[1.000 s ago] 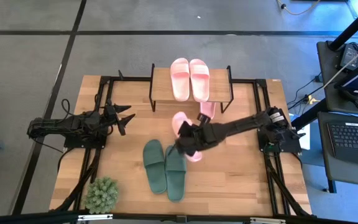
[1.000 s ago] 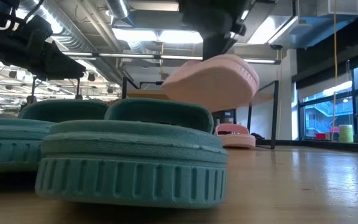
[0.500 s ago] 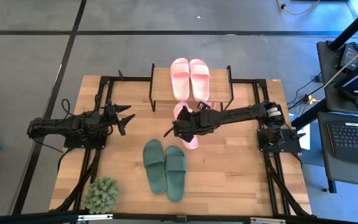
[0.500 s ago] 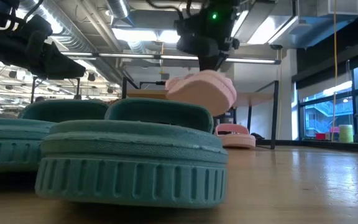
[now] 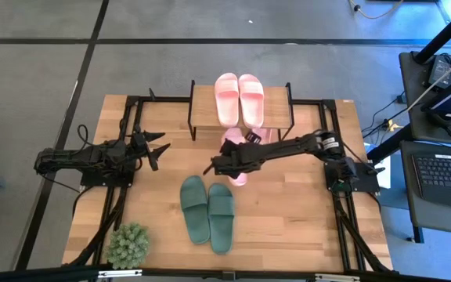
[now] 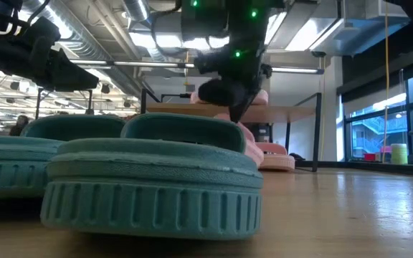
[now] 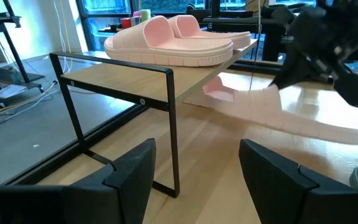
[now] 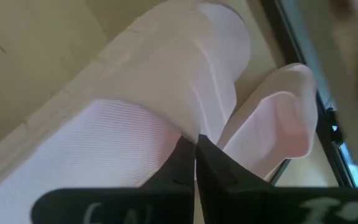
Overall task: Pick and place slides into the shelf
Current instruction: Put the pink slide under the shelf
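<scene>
The shelf (image 5: pixel 204 106) stands at the table's far edge with two pink slides (image 5: pixel 239 99) on its top board. A third pink slide (image 5: pixel 261 136) lies on the table under that board. My right gripper (image 5: pixel 224 166) is shut on a fourth pink slide (image 5: pixel 237 157), whose far end reaches under the shelf's front. Two green slides (image 5: pixel 208 211) rest side by side on their soles near the table's middle. My left gripper (image 5: pixel 159 149) waits open at the left, pointing toward the shelf (image 7: pixel 123 78). My right gripper (image 8: pixel 194 149) pinches the pink slide by its strap (image 8: pixel 194 115) between the two shut fingers, coming from the table's right and slanting down. The slide (image 7: pixel 278 115) sits tilted in the hold; I cannot tell whether any part of it touches the table.
A small green plant (image 5: pixel 128 244) stands at the near left corner. The shelf's black frame legs (image 7: pixel 174 130) flank the opening under the top board. The green slides (image 6: pixel 149 179) fill the foreground of the low view. Bare tabletop (image 5: pixel 296 219) lies to the right of them.
My right gripper has carried the pink slide toward the far edge and downward, from above the green slides to the shelf's front. The slide has tipped as it went, and its far end now lies under the top board. The gripper stayed shut on it.
</scene>
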Controlling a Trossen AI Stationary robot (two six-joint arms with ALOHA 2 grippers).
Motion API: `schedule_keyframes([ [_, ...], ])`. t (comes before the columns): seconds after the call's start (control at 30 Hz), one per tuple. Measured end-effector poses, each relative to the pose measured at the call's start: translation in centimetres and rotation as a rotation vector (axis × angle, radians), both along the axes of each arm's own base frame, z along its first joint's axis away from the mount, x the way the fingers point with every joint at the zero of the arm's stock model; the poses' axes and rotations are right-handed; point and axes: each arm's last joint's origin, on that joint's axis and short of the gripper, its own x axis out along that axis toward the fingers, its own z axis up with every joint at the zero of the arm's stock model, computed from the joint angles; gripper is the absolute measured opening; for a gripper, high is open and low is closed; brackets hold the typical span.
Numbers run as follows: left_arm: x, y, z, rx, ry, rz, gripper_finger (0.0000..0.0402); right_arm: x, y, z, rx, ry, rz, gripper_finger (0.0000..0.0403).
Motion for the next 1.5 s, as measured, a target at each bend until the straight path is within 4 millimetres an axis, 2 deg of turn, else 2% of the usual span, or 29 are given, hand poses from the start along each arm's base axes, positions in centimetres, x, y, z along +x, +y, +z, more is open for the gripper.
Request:
schedule_keyframes([
  [0.17,0.0,0.0,0.0,0.0,0.0,0.0,0.0225,0.3,-0.4,-1.6,-0.002,0.033,-0.033,0.0002],
  [0.37,0.0,0.0,0.0,0.0,0.0,0.0,0.0224,-0.1,-1.5,-2.5,-0.033,0.076,-0.116,0.0002],
  [0.77,0.0,0.0,0.0,0.0,0.0,0.0,0.0224,-0.3,-2.3,-2.5,-0.036,0.097,-0.132,0.0002],
  [1.1,0.0,0.0,0.0,0.0,-0.001,0.0,0.0224,-0.3,-2.3,-2.5,-0.034,0.116,-0.108,0.0053],
  [1.5,0.0,0.0,0.0,0.0,0.0,0.0,0.0225,-0.3,-2.3,-2.5,-0.035,0.091,-0.137,0.0059],
])
